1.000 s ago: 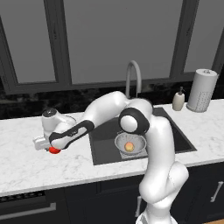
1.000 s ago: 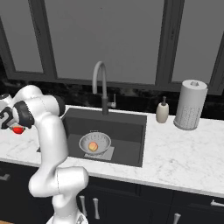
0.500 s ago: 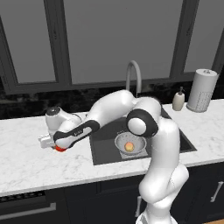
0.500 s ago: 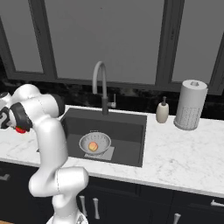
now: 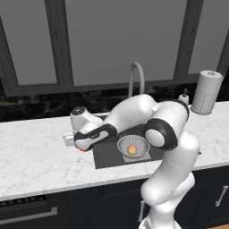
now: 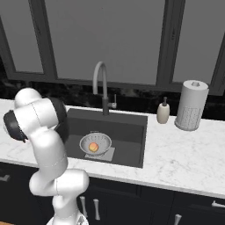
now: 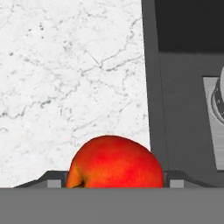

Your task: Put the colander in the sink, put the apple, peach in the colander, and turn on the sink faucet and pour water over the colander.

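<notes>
My gripper (image 5: 79, 146) is shut on the bright red apple (image 5: 83, 150) and holds it just above the white marble counter, close to the sink's left edge. In the hand view the apple (image 7: 116, 162) sits between the fingertips of the gripper (image 7: 114, 180), with the dark sink (image 7: 183, 87) to its right. The silvery colander (image 5: 133, 146) rests on the bottom of the sink (image 5: 107, 155) with the orange-pink peach (image 5: 132, 150) inside it. From the right base view the colander (image 6: 95, 143) and peach (image 6: 93, 147) lie below the arched faucet (image 6: 100, 77).
A paper towel roll (image 5: 206, 91) and a small soap dispenser (image 5: 184, 96) stand on the counter right of the sink. The faucet (image 5: 136, 76) rises behind the basin. Dark windows line the back wall. Marble counter (image 7: 65, 65) stretches left of the sink.
The arm has swung right along the counter with the apple in the gripper, from further left to just beside the sink's left rim. Colander and peach have stayed put.
</notes>
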Robot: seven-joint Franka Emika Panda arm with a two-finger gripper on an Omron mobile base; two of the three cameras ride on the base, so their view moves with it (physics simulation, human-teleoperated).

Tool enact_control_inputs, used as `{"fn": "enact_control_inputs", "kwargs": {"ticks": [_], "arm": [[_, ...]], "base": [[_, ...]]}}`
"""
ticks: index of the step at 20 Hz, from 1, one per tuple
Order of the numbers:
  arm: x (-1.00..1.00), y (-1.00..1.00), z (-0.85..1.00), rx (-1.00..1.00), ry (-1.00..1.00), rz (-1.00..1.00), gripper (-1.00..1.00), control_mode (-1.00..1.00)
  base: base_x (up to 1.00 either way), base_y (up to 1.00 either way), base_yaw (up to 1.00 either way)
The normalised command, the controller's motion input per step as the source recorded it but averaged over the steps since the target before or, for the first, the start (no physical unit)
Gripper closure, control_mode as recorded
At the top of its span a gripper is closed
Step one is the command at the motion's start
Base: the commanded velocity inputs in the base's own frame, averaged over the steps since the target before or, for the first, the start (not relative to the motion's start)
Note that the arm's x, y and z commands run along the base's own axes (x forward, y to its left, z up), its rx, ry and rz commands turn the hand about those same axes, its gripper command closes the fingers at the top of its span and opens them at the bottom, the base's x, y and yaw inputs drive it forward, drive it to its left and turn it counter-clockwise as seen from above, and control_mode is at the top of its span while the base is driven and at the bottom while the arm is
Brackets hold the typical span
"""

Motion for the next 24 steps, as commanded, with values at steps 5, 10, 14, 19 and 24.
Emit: {"fn": "enact_control_inputs", "kwargs": {"ticks": [5, 10, 14, 19, 24], "arm": [[0.37, -1.0, 0.0, 0.01, 0.0, -0.23, 1.0, -1.0], [0.35, -1.0, 0.0, 0.0, 0.0, -0.23, 1.0, -1.0], [0.3, -1.0, -0.04, 0.0, 0.0, -0.22, 1.0, -1.0], [0.38, -0.8, -0.25, 0.01, 0.0, -0.14, 1.0, -1.0], [0.39, -0.41, -0.36, 0.0, -0.01, -0.04, 1.0, -1.0]], "base": [[0.0, 0.0, 0.0], [0.0, 0.0, 0.0], [0.0, 0.0, 0.0], [0.0, 0.0, 0.0], [0.0, 0.0, 0.0]]}}
